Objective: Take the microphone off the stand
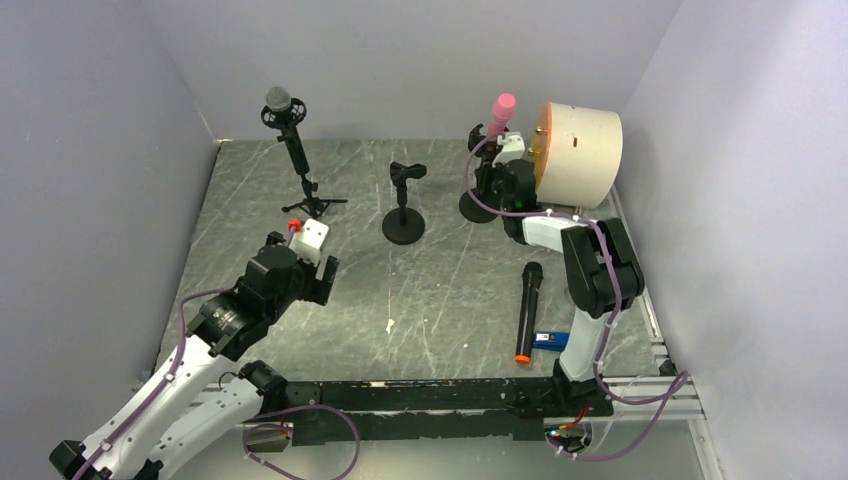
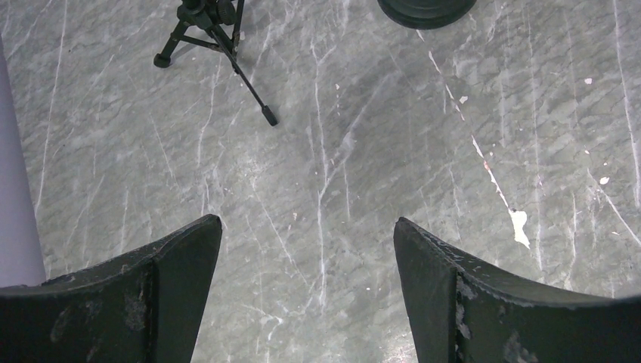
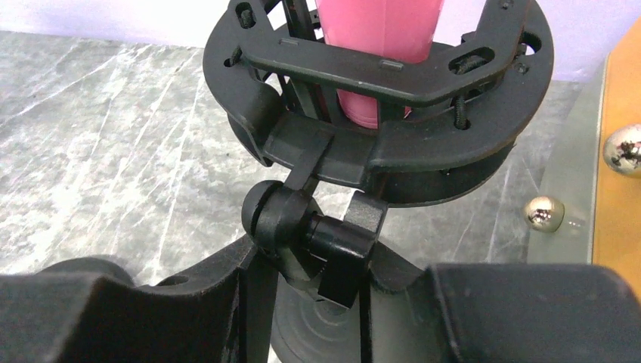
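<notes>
right gripper [image 3: 340, 295] is down low at the stand, two chunky black fingers apart with the stand's swivel knuckle [image 3: 302, 227] between them. the finger at the left of the frame looks right up against it, but i can't tell whether the pair is actually clamping. just above the fingers, filling the top of the wrist view, is the round black plastic shock mount [image 3: 287, 144] with elastic cords threaded through its ring. the smooth pink microphone [image 3: 378, 45] stands upright through its middle, seated in the mount. from overhead, the pink microphone is at upper right, beside a pale cylindrical drum [image 1: 585, 150]. my left gripper [image 2: 308, 249] hangs wide open over the grey marbled tabletop [image 2: 340, 174], scuffed fingers touching nothing, black tripod legs [image 2: 219, 41] at upper left.
</notes>
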Available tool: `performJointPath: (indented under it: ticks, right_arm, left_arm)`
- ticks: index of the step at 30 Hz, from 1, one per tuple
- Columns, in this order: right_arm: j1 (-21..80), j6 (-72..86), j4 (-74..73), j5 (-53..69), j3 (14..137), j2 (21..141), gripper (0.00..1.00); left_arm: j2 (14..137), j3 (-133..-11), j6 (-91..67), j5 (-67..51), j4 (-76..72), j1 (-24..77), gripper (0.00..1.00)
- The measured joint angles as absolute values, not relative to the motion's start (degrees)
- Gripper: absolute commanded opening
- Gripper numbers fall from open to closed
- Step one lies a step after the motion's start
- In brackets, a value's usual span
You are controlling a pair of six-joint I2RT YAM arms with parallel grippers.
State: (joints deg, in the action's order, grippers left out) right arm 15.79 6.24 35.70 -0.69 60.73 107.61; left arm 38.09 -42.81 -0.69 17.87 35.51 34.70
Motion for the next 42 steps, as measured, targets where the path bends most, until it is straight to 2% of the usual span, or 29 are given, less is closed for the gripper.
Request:
performJointPath:
  ticks: [11,22,30,33,36,42]
  right_arm:
    - [17.47,10.31,36.86,5.30,47.27,95.96,0.20]
    - [33.45,12.29,36.47,2.85,34.50,82.94,0.22]
    - [40.40,13.72,35.81,-4.56,28.93,76.53,0.29]
    - [42.61,14.00,34.33,-5.37,28.71,75.42,0.34]
    - [44.45,13.93,33.12,-6.13,28.73,74.85,0.48]
    - [45.74,15.16,29.80,-6.00,28.75,72.79,0.69]
  left_arm:
    - [35.57,-42.81,-0.67,17.47,35.46,34.70,0.88]
    - [35.59,-42.81,-0.69,16.29,35.42,34.68,0.88]
    - [35.83,-42.81,-0.67,15.11,35.42,34.63,0.88]
    - [35.86,-42.81,-0.67,14.81,35.42,34.63,0.88]
    - [35.90,-42.81,-0.67,14.68,35.42,34.61,0.88]
    - [36.23,-42.81,-0.67,14.61,35.42,34.59,0.88]
